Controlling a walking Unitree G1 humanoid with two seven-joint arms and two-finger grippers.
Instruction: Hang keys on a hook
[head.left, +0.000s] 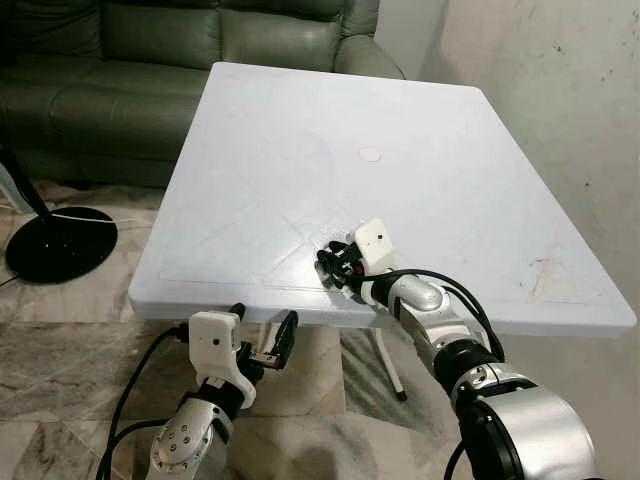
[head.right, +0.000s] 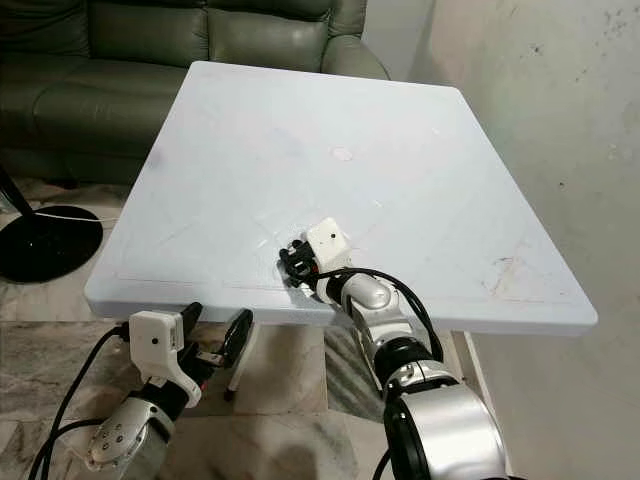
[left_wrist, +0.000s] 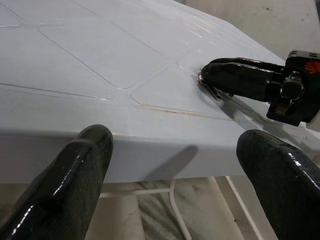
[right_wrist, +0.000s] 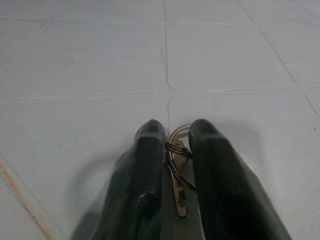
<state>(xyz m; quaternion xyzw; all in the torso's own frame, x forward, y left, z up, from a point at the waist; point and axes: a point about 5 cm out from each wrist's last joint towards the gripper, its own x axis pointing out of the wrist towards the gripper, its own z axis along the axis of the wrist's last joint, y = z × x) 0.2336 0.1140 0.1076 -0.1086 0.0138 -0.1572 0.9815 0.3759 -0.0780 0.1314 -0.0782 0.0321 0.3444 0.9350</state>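
White table (head.left: 420, 150) before the green sofa (head.left: 150, 60) is bearing my right gripper (right_wrist: 171, 137), whose fingers are pinching the keys (right_wrist: 177, 165) near its front edge, arm reaching low, while my left gripper (head.left: 262, 340) is hovering spread apart below that edge.

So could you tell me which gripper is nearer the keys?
Right. The right gripper is closed on the keys on the table; the left gripper hangs open below the table's near edge.
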